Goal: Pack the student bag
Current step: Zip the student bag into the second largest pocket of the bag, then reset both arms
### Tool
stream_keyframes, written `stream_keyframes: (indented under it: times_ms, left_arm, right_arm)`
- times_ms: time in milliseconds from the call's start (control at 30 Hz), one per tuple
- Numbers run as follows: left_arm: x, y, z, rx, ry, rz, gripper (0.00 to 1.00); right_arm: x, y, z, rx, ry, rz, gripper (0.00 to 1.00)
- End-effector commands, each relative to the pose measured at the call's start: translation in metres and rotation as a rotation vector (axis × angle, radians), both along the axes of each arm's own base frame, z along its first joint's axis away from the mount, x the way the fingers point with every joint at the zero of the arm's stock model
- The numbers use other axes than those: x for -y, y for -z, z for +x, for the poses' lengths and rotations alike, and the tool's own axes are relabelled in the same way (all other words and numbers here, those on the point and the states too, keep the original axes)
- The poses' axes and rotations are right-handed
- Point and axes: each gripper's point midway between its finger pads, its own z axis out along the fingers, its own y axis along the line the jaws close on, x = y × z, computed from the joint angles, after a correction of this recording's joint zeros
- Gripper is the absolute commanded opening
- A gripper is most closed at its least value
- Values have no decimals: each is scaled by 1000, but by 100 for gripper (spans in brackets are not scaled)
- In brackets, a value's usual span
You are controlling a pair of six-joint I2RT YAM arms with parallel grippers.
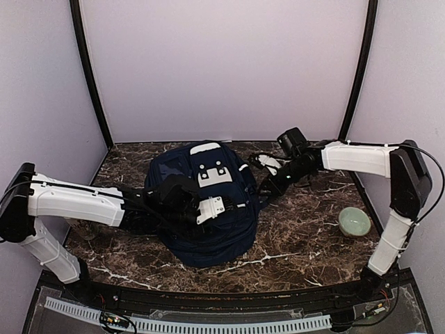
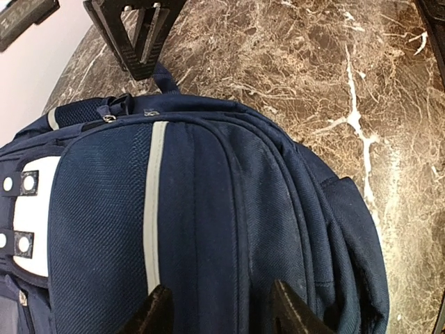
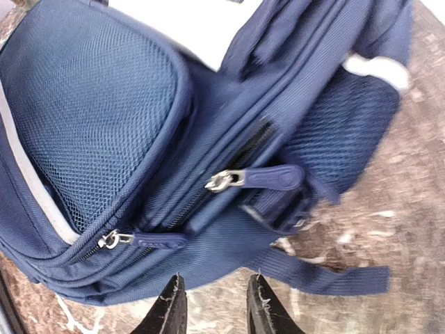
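Observation:
The student bag (image 1: 215, 240), navy blue with a white patch (image 1: 213, 174), lies in the middle of the marble table. My left gripper (image 1: 226, 207) hovers over its front. In the left wrist view my left gripper (image 2: 218, 296) is open, its fingers spread above the fabric right of the white stripe (image 2: 154, 202). My right gripper (image 1: 268, 186) is at the bag's upper right side. In the right wrist view my right gripper (image 3: 217, 282) is open over bare table, just short of the bag (image 3: 208, 139), two zipper pulls (image 3: 268, 177) and a loose strap (image 3: 327, 278).
A pale green bowl (image 1: 355, 221) sits on the table at the right. Walls close the table on three sides.

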Motion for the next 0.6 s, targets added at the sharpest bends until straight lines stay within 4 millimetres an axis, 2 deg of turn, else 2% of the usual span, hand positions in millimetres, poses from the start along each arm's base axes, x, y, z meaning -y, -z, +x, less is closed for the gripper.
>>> stream_keyframes:
  times_ms: [0, 167, 200, 300, 367, 433, 500, 567]
  left_arm:
    - [-6, -35, 0, 30, -24, -41, 52]
    - [-20, -63, 8, 108, -57, -36, 58]
    - [-24, -68, 11, 125, -67, -36, 59]
    - [-40, -89, 31, 195, -147, -55, 65]
    - [-53, -114, 50, 225, -244, -110, 75]
    - [-63, -151, 67, 251, -315, -184, 80]
    - [-77, -181, 81, 291, -387, -240, 84]
    - [-90, -205, 93, 333, -452, -282, 88]
  right_arm:
    - [7, -35, 11, 119, 43, 20, 32]
    - [26, -70, 23, 212, 110, 27, 41]
    - [32, -88, 25, 253, 130, 40, 43]
    - [54, -120, 37, 339, 209, 39, 49]
    - [71, -145, 46, 400, 282, 57, 53]
    - [90, -174, 53, 468, 360, 102, 61]
    - [110, -200, 60, 533, 461, 132, 70]
    - [138, -225, 70, 594, 620, 168, 85]
